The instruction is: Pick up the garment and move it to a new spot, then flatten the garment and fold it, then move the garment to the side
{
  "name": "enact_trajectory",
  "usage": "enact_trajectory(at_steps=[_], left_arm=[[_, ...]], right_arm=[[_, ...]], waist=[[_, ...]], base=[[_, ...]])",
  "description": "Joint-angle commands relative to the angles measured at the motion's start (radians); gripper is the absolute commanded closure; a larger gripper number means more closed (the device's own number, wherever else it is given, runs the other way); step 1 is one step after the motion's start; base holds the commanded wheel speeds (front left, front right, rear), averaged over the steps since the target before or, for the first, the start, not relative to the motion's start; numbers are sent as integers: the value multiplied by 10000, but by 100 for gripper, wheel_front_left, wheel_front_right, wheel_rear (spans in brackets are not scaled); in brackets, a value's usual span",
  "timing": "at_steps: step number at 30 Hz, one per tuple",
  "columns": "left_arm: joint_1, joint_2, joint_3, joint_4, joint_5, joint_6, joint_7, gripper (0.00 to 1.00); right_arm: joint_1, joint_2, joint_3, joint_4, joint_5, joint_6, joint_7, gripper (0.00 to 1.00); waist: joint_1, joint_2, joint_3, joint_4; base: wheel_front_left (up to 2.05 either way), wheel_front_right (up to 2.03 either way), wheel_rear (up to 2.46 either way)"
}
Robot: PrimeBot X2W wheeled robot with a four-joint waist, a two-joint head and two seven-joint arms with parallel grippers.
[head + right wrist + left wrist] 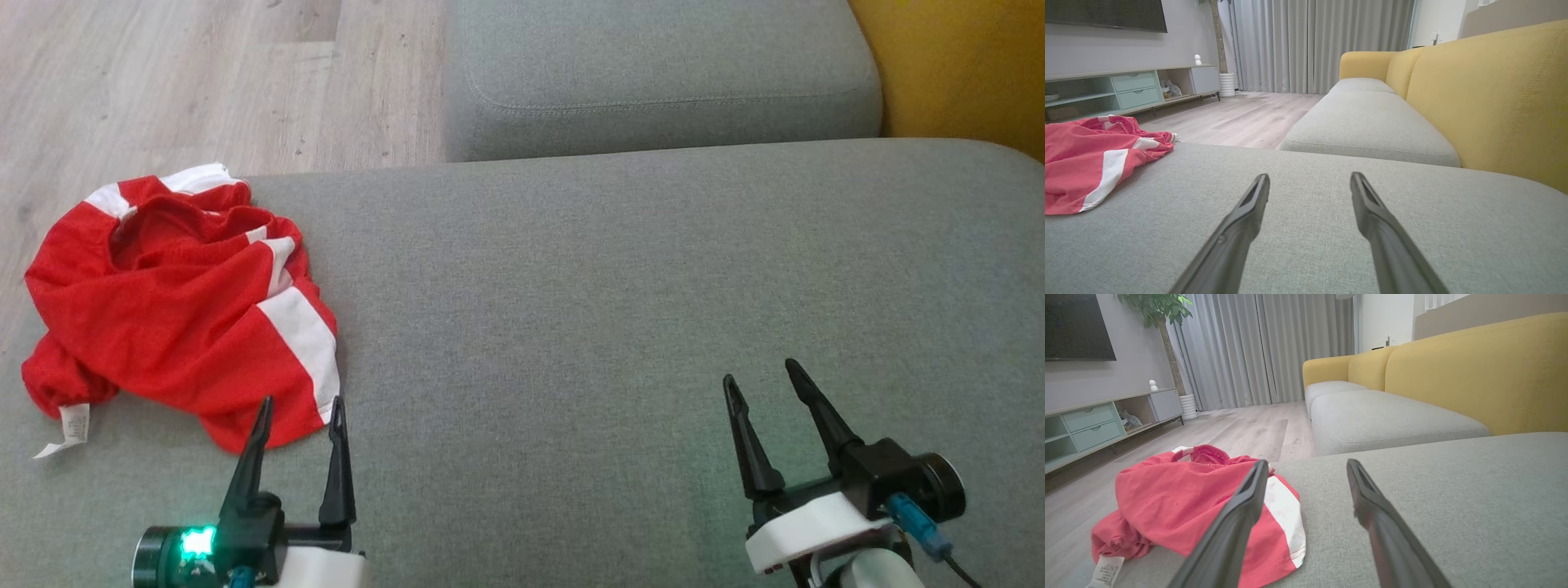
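The crumpled red mesh garment with white stripes [180,310] lies bunched at the left edge of the wide grey fabric sofa cushion [612,327]. A white label [72,425] sticks out at its near left. My left gripper [301,402] has its fingers spread wide and empty, tips just at the garment's near right corner. My right gripper [760,371], also wide and empty, hovers over bare cushion well to the right.

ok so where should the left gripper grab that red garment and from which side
Probably the near hem by the white stripe, closest to the open left gripper. The red garment lies crumpled at the left end of the grey cushion, so come forward and down from the robot's side, pinching that free edge.
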Motion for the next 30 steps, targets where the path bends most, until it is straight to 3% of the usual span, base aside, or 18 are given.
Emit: enact_trajectory(at_steps=[1,17,22,30], left_arm=[[-365,22,364,-218,31,26,-95,0],[-305,35,505,-126,166,-109,-95,0],[-444,97,564,35,174,-142,-95,0],[-315,240,906,87,92,-121,-95,0]], right_arm=[[-307,-95,145,-246,84,75,-111,0],[-220,-95,-49,-269,308,75,-111,0],[-85,-95,-141,-266,321,75,-111,0],[-35,-95,-84,-248,437,75,-111,0]], waist=[[0,0,13,-2],[0,0,23,325],[0,0,35,1148],[0,0,58,3049]], base=[[0,0,0],[0,0,0],[0,0,0],[0,0,0]])
